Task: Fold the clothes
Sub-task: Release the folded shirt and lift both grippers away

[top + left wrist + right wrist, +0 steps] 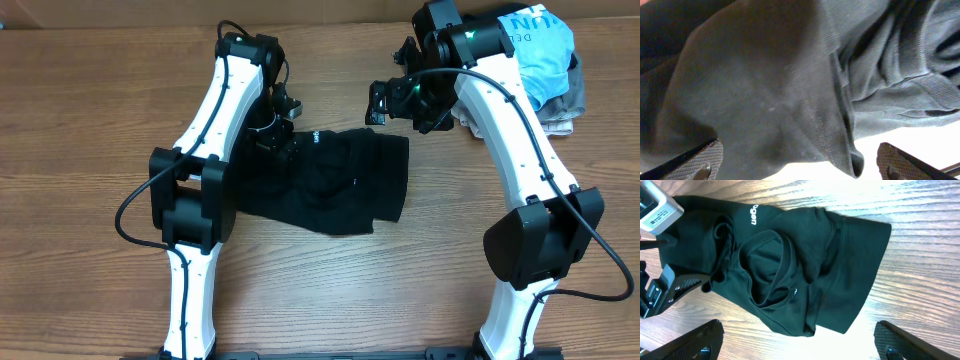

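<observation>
The black garment (335, 185) lies crumpled and partly folded in the middle of the table, with a small white logo (314, 137) near its far edge. My left gripper (278, 128) is open at its far left part, fingers straddling a fold of the cloth (790, 100). My right gripper (385, 100) is open and empty, hovering above the table just beyond the garment's far right corner. The right wrist view shows the whole garment (790, 265), its logo (754, 215) and the neck opening.
A light blue shirt (535, 50) lies on grey and beige folded garments (560, 105) at the far right corner. The wooden table (90, 130) shows on all sides of the black garment.
</observation>
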